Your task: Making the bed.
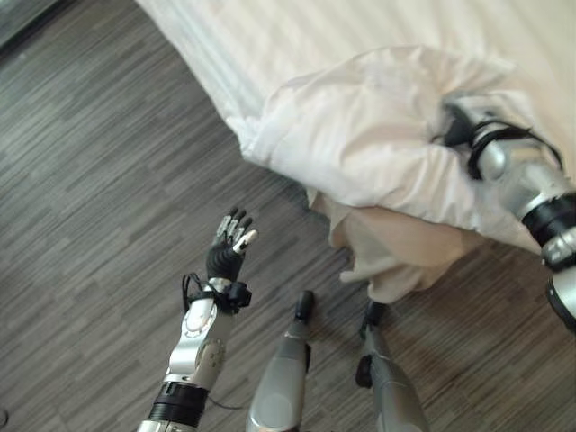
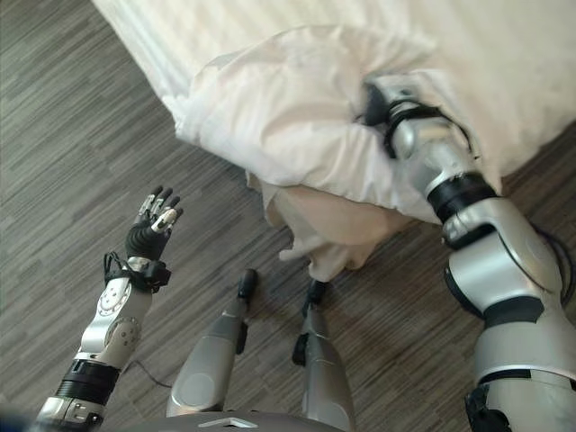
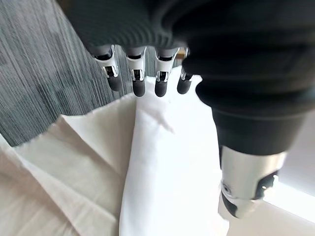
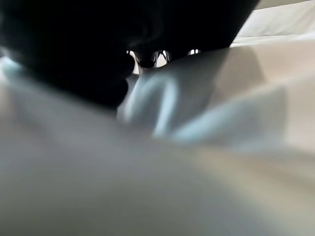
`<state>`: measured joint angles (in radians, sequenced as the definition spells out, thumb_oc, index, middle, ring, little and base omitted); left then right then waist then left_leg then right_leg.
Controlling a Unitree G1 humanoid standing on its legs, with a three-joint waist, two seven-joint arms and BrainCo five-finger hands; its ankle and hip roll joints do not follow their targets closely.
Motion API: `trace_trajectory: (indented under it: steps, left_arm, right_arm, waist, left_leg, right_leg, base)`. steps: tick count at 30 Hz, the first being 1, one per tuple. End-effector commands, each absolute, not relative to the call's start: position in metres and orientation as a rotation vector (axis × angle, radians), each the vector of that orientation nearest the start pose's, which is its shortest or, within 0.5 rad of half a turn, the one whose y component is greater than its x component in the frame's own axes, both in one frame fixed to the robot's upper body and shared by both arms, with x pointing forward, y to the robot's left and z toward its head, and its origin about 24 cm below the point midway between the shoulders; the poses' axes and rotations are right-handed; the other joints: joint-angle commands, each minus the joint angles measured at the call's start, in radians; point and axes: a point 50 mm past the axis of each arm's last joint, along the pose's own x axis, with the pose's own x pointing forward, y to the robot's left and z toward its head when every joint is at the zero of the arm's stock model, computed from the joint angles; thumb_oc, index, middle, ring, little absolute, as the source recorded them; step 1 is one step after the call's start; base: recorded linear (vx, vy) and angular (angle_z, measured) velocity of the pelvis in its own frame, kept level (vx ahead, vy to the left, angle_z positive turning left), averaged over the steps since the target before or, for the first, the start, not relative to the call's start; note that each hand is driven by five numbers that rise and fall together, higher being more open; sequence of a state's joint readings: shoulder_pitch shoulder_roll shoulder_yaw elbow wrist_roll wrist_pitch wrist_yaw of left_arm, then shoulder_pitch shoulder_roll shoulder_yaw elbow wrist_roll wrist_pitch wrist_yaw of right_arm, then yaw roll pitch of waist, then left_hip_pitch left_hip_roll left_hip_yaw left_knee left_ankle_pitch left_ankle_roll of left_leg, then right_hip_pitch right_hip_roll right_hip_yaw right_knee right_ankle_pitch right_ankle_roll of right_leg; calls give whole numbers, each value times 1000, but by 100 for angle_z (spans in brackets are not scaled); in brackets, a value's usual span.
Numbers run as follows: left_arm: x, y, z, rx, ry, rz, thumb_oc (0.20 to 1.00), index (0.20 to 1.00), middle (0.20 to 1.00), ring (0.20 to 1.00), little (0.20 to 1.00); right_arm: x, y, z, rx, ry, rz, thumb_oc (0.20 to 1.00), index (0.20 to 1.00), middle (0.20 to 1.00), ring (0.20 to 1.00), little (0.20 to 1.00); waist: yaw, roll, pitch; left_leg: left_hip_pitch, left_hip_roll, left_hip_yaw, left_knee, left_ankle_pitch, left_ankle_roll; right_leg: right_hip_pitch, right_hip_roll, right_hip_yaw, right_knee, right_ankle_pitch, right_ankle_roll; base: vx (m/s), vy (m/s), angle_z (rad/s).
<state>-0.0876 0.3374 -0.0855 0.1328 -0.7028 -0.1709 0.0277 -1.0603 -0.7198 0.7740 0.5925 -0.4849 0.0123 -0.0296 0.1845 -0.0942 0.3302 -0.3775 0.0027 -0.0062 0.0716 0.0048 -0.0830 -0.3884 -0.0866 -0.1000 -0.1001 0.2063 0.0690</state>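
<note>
Left eye view: right robot hand [image 1: 461,126] buried in bunched duvet [image 1: 360,135] at bed [image 1: 270,36] edge, grip untellable; left robot hand [image 1: 230,243] wide, empty, well apart; soft, light, floppy, best gathered in folds.

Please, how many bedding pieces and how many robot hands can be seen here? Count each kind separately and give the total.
White duvet, bunched at the bed corner: 1
Beige fabric hanging below the duvet: 1
Hands: 2, the left hand open over the floor, the right hand buried in the duvet
Total: 4
</note>
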Motion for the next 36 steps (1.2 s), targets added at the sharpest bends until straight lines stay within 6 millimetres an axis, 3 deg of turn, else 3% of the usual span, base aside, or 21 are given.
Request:
trace_trajectory:
  steps: [1, 4, 5, 8, 10, 11, 14, 15, 16, 19, 26, 29, 30, 31, 33, 34, 35, 36]
  left_arm:
    - [260, 213, 70, -328, -188, 2, 1000, 1000, 1000, 1000, 1000]
    - [251, 226, 62, -290, -159, 28, 1000, 1000, 1000, 1000, 1000]
    - [247, 231, 60, -271, -147, 30, 1000, 1000, 1000, 1000, 1000]
    - [238, 243, 52, -237, -114, 67, 1000, 1000, 1000, 1000, 1000]
    - [236, 245, 47, -236, -93, 82, 1000, 1000, 1000, 1000, 1000]
    - [228, 251, 40, -238, -63, 119, 1000, 1000, 1000, 1000, 1000]
    - [226, 253, 31, -248, -22, 154, 1000, 1000, 1000, 1000, 1000]
    - [226, 253, 30, -256, -18, 160, 1000, 1000, 1000, 1000, 1000]
    - [226, 252, 29, -261, -12, 162, 1000, 1000, 1000, 1000, 1000]
    - [226, 250, 26, -262, 4, 154, 1000, 1000, 1000, 1000, 1000]
    - [228, 251, 24, -277, 12, 161, 1000, 1000, 1000, 1000, 1000]
    - [227, 251, 26, -260, 8, 122, 1000, 1000, 1000, 1000, 1000]
    - [227, 248, 26, -261, 8, 100, 1000, 1000, 1000, 1000, 1000]
    - [225, 248, 26, -259, 7, 83, 1000, 1000, 1000, 1000, 1000]
    - [225, 247, 26, -262, 7, 80, 1000, 1000, 1000, 1000, 1000]
    - [223, 249, 26, -263, 8, 87, 1000, 1000, 1000, 1000, 1000]
    - [221, 248, 25, -274, 6, 83, 1000, 1000, 1000, 1000, 1000]
    - [217, 246, 24, -285, 6, 72, 1000, 1000, 1000, 1000, 1000]
  right_arm:
    - [342, -130, 93, -1544, -148, 740, 200, 200, 200, 200, 200]
    - [290, -114, 58, -1355, -90, 1011, 200, 200, 200, 200, 200]
    - [270, -121, 42, -1291, -27, 1072, 200, 200, 200, 200, 200]
    - [230, -138, 18, -1198, 126, 1176, 200, 200, 200, 200, 200]
    - [221, -144, 19, -1194, 142, 1170, 200, 200, 200, 200, 200]
    - [207, -155, 12, -1133, 207, 1146, 200, 200, 200, 200, 200]
    - [206, -158, 2, -1148, 258, 1114, 200, 200, 200, 200, 200]
    - [208, -157, -3, -1153, 276, 1105, 476, 476, 476, 476, 476]
    - [210, -154, -7, -1146, 289, 1101, 1000, 1000, 1000, 1000, 1000]
    - [211, -151, -16, -1082, 351, 1090, 1000, 1000, 1000, 1000, 1000]
    - [217, -165, -9, -1072, 379, 1063, 1000, 1000, 1000, 1000, 1000]
    - [216, -179, 19, -993, 403, 1155, 1000, 1000, 1000, 1000, 1000]
    - [217, -189, 35, -980, 402, 1141, 1000, 1000, 1000, 1000, 1000]
    - [223, -202, 64, -1003, 364, 1106, 1000, 1000, 1000, 1000, 1000]
    - [222, -203, 65, -1002, 367, 1103, 1000, 1000, 1000, 1000, 1000]
    - [230, -212, 91, -1024, 312, 1036, 1000, 1000, 1000, 1000, 1000]
    - [227, -212, 104, -1011, 276, 1039, 1000, 1000, 1000, 1000, 1000]
    - [228, -217, 140, -1004, 184, 989, 1000, 1000, 1000, 1000, 1000]
  waist:
    - [-2, 15, -18]
    - [-29, -2, -47]
    - [-37, -9, -58]
    - [-57, -22, -99]
    - [-61, -25, -112]
    - [-69, -29, -136]
    - [-71, -28, -167]
    - [-68, -27, -176]
    - [-66, -26, -183]
    - [-63, -22, -208]
    - [-70, -17, -251]
    - [-76, -19, -266]
    - [-80, -19, -269]
    - [-90, -23, -273]
    - [-88, -21, -273]
    - [-100, -25, -276]
    - [-101, -25, -278]
    - [-110, -27, -282]
  left_leg:
    - [76, -10, -60, -159, 127, 1]
    - [130, -14, -57, -159, 108, 11]
    - [146, -14, -56, -159, 101, 14]
    - [199, -16, -52, -159, 85, 22]
    - [221, -18, -51, -159, 78, 25]
    - [248, -20, -52, -159, 68, 32]
    - [279, -23, -55, -159, 59, 40]
    - [289, -23, -53, -159, 55, 42]
    - [298, -23, -52, -159, 53, 44]
    - [322, -23, -50, -159, 45, 47]
    - [359, -26, -44, -159, 32, 52]
    - [368, -26, -34, -159, 29, 50]
    - [370, -26, -33, -159, 30, 49]
    - [370, -25, -29, -159, 31, 47]
    - [371, -25, -29, -159, 31, 48]
    - [370, -25, -25, -159, 34, 46]
    - [369, -24, -22, -159, 34, 45]
    - [369, -23, -18, -159, 36, 43]
  right_leg:
    - [109, 16, -24, 13, -75, 59]
    - [157, 15, -21, 14, -90, 60]
    - [175, 13, -19, 14, -95, 61]
    - [227, 10, -19, 14, -109, 67]
    - [248, 8, -18, 14, -114, 68]
    - [275, 6, -18, 13, -123, 70]
    - [308, 3, -14, 15, -129, 70]
    - [318, 2, -13, 16, -131, 70]
    - [326, 1, -10, 16, -133, 69]
    - [354, 2, -11, 14, -140, 68]
    - [387, -2, -5, 15, -145, 70]
    - [394, -2, -3, 14, -143, 71]
    - [396, -3, -3, 13, -142, 72]
    - [397, -4, -1, 13, -139, 74]
    - [397, -3, -1, 13, -139, 74]
    - [395, -3, 1, 13, -136, 75]
    - [395, -3, 3, 13, -135, 75]
    - [393, -3, 6, 13, -133, 77]
  base:
    - [91, 11, -14]
    - [103, 21, -17]
    - [117, 28, -9]
    - [102, 43, -4]
    - [90, 46, 0]
    - [93, 31, -1]
    - [102, 37, -1]
    - [40, 14, 5]
    - [39, 14, 6]
    - [67, 28, 1]
    - [39, 18, -4]
    - [16, 17, -16]
    - [4, 19, -7]
    - [0, 0, 0]
    - [-2, 4, 3]
    - [0, 0, 0]
    - [-14, 1, -5]
    - [-12, -2, -7]
